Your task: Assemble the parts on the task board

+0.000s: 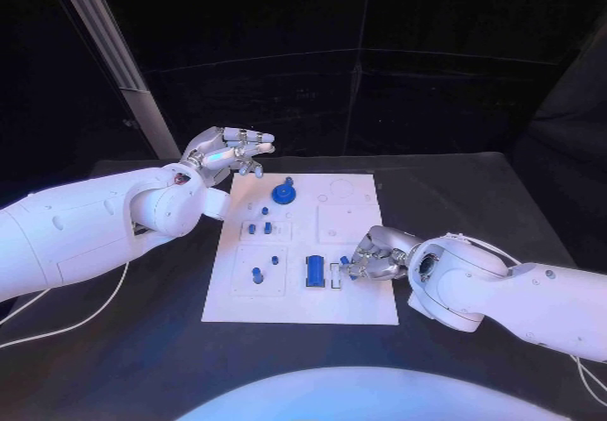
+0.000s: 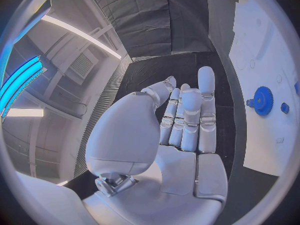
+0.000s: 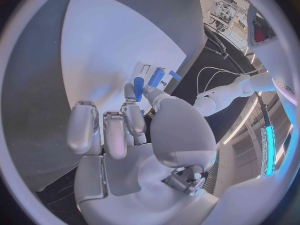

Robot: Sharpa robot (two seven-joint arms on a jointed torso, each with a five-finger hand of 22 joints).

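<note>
A small blue part [image 3: 138, 88] is pinched in the right hand [image 1: 369, 261] over the task board's [image 1: 360, 303] right side, seemingly; the left hand [image 1: 231, 151] is held empty, fingers loosely apart, beyond its far corner.

Matt white task board [image 1: 358, 289], glossy blue plastic parts [image 1: 312, 268]

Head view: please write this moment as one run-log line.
left hand: raised beyond board, empty | right hand: fingers pinch small blue part over board | gear: on board, untouched
</note>
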